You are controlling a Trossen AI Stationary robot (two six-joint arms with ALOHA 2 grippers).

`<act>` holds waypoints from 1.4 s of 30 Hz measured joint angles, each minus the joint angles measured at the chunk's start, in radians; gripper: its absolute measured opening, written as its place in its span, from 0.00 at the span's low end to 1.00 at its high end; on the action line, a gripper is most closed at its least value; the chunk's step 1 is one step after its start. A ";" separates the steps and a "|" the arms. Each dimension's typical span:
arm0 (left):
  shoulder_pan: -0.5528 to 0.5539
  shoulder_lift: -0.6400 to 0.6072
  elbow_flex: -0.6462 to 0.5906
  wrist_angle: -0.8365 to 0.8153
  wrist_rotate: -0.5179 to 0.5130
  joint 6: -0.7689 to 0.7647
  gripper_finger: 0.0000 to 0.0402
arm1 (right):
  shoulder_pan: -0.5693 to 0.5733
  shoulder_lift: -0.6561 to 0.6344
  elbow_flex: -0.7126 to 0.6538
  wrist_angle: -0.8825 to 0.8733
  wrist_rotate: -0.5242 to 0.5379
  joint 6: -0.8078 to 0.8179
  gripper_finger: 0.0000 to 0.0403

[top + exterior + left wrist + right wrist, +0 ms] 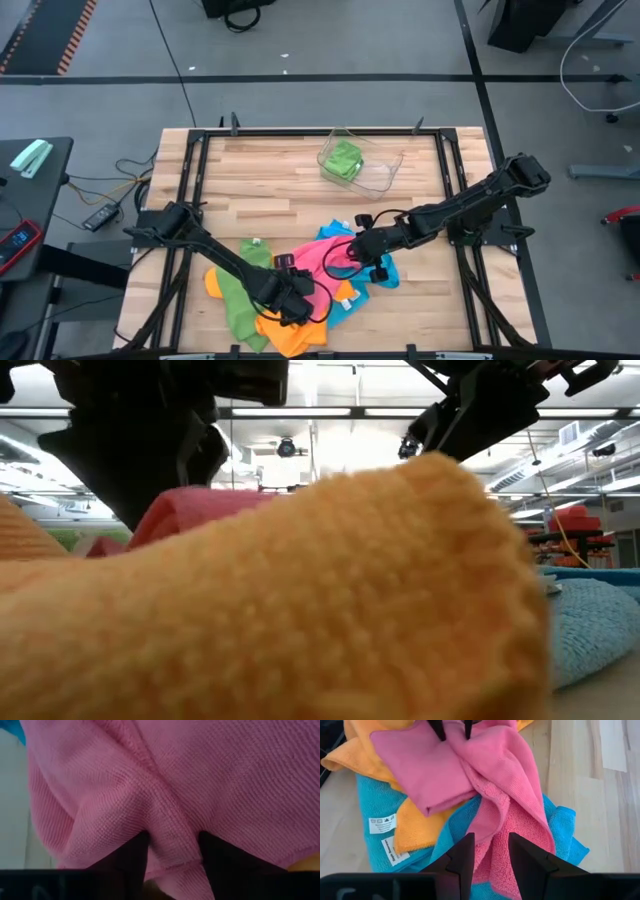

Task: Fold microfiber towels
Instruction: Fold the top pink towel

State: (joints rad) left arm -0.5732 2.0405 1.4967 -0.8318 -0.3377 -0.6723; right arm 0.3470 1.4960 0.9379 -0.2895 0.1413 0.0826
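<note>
Orange fuzzy microfiber towel (280, 600) heaped unfolded; left claw (172, 852) closes on crumpled pink microfiber towel (470, 775); folding barely begun.

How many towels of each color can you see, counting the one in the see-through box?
Green towels: 2, one in the clear tray at, one on the table
Pink towel: 1
Orange towel: 1
Blue towel: 1
Total: 5, though more may hide in the pile.

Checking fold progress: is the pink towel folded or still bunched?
Bunched. The pink towel lies twisted and creased across the orange towel and blue towel.
</note>
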 joint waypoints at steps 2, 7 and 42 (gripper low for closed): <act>0.000 0.000 0.000 -0.013 0.001 0.003 0.40 | 0.000 0.000 0.000 -0.001 0.000 0.001 0.32; 0.001 -0.038 0.000 -0.030 0.000 0.001 0.31 | 0.000 0.000 0.000 0.001 0.000 0.001 0.32; 0.008 -0.027 0.000 -0.023 -0.043 0.056 0.03 | 0.000 0.000 0.000 0.001 0.000 0.003 0.32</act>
State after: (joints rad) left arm -0.5648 2.0140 1.4971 -0.8543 -0.3809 -0.6159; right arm 0.3473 1.4963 0.9379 -0.2890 0.1413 0.0853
